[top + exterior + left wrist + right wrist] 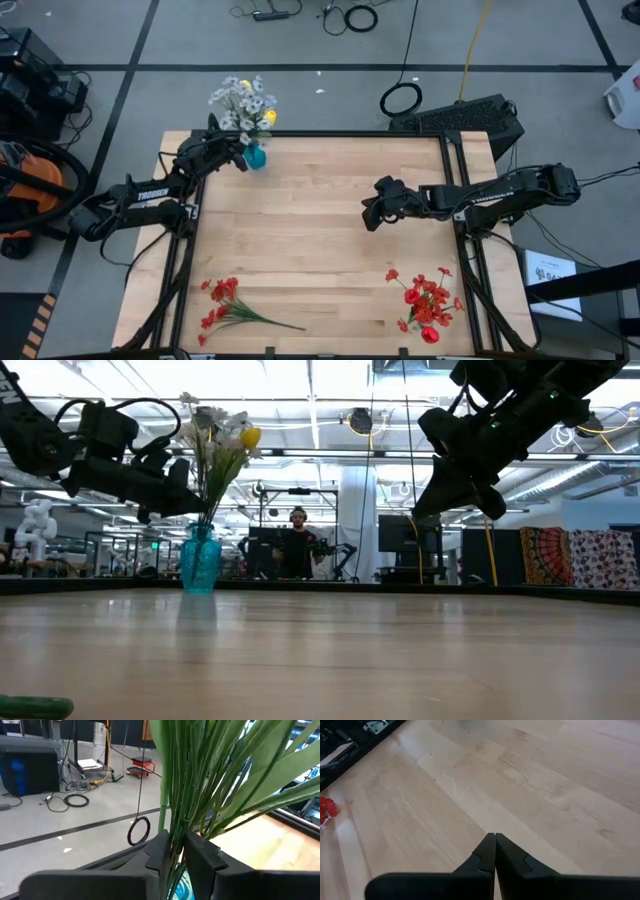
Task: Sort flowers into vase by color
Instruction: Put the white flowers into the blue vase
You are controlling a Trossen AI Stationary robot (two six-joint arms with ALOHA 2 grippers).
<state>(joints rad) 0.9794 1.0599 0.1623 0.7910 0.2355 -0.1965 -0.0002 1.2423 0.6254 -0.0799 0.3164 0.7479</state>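
Green stems [200, 795] are filling the left wrist view, right between the dark fingers of the left gripper [176, 851]. The jaws are sitting a little apart around the stems, and I cannot tell if they are squeezing or letting go. My guess is this bunch is being dropped in, so the gripper should open slowly and pull straight back, so the small vase [255, 157] is not tipping over.

On the table [320, 240] seen from above, the teal vase is standing at about eleven o'clock. White and yellow flowers [245, 100] are already standing in it. Red sprays [225, 305] are lying at seven o'clock and more red flowers [428, 300] at five o'clock.

Over the middle, toward three o'clock, the right gripper [372, 215] is hanging with jaws pressed together, holding nothing.
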